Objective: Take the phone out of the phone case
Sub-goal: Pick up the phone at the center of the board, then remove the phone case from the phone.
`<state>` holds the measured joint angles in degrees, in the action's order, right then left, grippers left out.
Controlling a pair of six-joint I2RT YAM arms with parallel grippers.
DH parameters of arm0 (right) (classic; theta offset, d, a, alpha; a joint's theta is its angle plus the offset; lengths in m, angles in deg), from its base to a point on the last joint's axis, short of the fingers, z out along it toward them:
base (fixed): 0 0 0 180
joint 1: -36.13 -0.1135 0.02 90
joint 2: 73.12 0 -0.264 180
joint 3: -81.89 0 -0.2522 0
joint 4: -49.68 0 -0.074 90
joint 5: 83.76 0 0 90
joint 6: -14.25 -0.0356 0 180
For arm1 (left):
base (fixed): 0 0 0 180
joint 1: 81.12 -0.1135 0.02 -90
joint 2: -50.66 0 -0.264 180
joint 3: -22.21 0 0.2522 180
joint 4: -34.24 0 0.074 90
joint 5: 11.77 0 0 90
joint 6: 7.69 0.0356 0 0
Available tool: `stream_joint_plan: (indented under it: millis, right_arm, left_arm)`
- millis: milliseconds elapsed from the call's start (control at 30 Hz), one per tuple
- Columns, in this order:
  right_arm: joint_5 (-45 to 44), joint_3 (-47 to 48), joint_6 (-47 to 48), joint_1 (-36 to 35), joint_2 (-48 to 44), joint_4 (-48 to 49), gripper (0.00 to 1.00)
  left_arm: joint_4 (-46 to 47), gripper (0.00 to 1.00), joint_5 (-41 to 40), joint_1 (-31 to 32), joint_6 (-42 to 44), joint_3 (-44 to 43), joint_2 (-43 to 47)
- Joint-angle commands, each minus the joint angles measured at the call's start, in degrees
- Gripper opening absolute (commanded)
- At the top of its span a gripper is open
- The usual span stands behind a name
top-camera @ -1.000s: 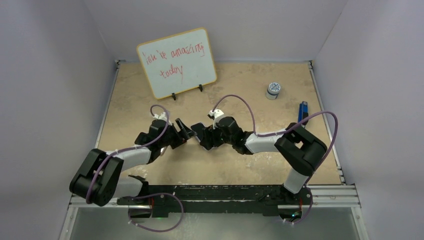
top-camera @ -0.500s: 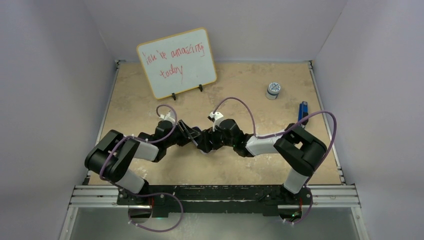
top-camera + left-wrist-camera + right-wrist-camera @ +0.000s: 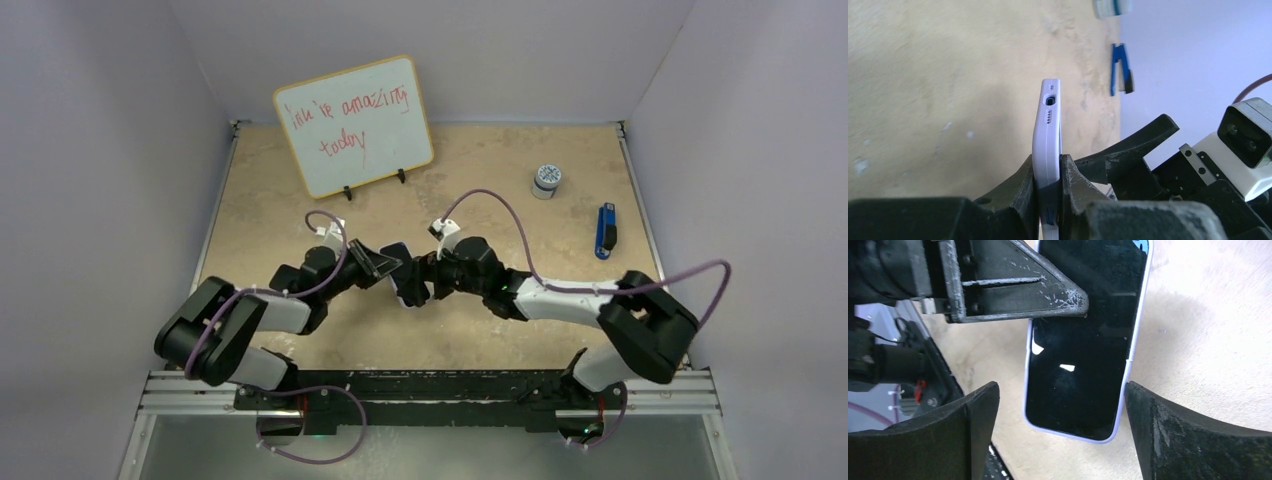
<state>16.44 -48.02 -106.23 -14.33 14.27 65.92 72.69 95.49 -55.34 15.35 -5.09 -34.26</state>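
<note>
1. You have one phone (image 3: 1083, 340), seated in its one lilac phone case (image 3: 1046, 135), over the middle of the table (image 3: 480, 170).
2. Your left gripper (image 3: 1049, 182) is clamped on the phone case.
3. Your right gripper (image 3: 1060, 390) gapes wide, one finger either side of the phone, touching nothing.

Desk (image 3: 480, 160) carrying one whiteboard (image 3: 355, 125), one round tin (image 3: 546, 180), one blue clip (image 3: 606, 230). One phone (image 3: 1083, 340) sitting in one lilac case (image 3: 1047, 135).

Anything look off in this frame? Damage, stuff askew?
Nothing serious. The left gripper is shut on the cased phone, and the right gripper is open, straddling it. The only oddities are white scuffs on one of the left fingers and the whiteboard standing at a skewed angle.
</note>
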Motion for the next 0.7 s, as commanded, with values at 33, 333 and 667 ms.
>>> stream_joint_plan:
  millis: [33,333,667]
  right_arm:
    - [-0.62,1.06,1.56,-0.76,-11.61,-5.56,0.99]
    - [0.12,-0.73,3.44,3.12,-20.15,-0.85,0.99]
    - [8.90,-11.71,-2.10,11.12,-14.78,17.99,0.99]
  left_arm:
    - [4.89,0.00,-1.95,-0.48,-1.55,-1.91,10.69]
    - [-9.93,0.00,-9.71,-1.08,7.87,-9.09,24.75]
    - [18.28,0.00,-16.09,-0.61,-8.26,3.72,17.68]
